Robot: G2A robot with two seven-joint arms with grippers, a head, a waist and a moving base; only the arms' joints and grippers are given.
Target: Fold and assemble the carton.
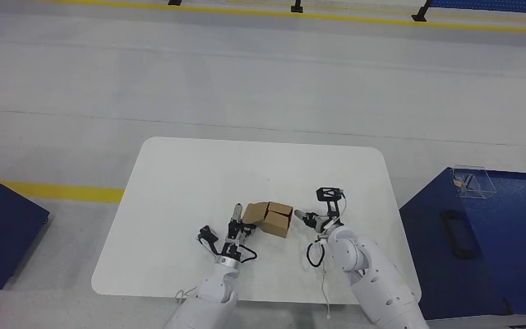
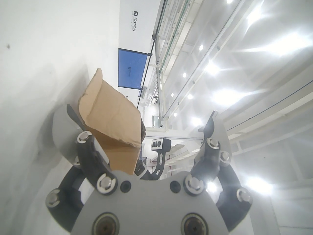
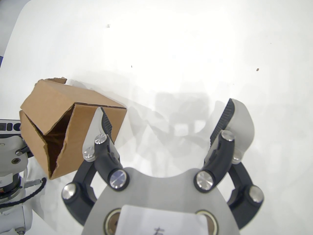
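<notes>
The carton (image 1: pixel 269 218) lies on the counter (image 1: pixel 246 164) between the left gripper (image 1: pixel 222 225) and the right gripper (image 3: pixel 166 108). Both are spread wide and hold nothing.

Carton (image 3: pixel 56 103) – matt brown cardboard, torn rough edges. Table (image 3: pixel 171 37) smooth, white, slight sheen. Right gripper (image 3: pixel 166 105) – metal, ribbed blk pads (image 3: pixel 221 118).

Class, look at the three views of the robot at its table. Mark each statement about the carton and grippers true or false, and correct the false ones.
1. The carton rests on the white table. True.
2. The right gripper is shut on the carton. False: it is open, the carton beside one finger.
3. The carton end facing the right gripper is sealed. False: its flaps leave a dark gap.
4. The left gripper is open. True.
</notes>
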